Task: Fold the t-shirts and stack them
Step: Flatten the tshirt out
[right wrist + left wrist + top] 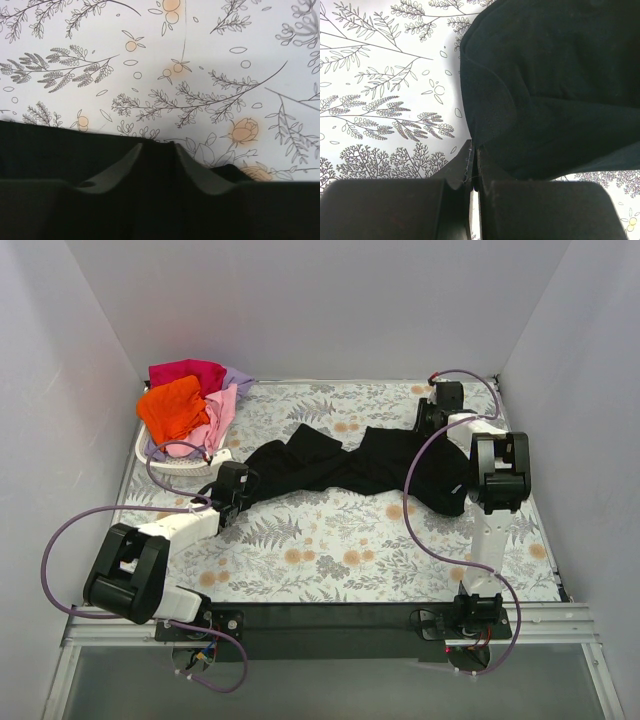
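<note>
The large black t-shirt (340, 465) lies crumpled in a long band across the middle of the flowered table. My left gripper (243, 488) is shut on its left end; in the left wrist view (472, 165) the jaws pinch a hem of the black cloth (550, 90). My right gripper (428, 428) is at the shirt's far right end, closing on it; in the right wrist view (157, 150) black cloth (50, 155) fills the gap between the fingers (125, 165). The orange (172, 405), magenta-red (188, 372), pink (222, 410) and lavender (238, 378) shirts are heaped at the back left.
The white lattice basket (185, 468) holds the coloured heap at the back left, just beyond my left gripper. White walls close in the table at the left, back and right. Purple cables loop beside both arms.
</note>
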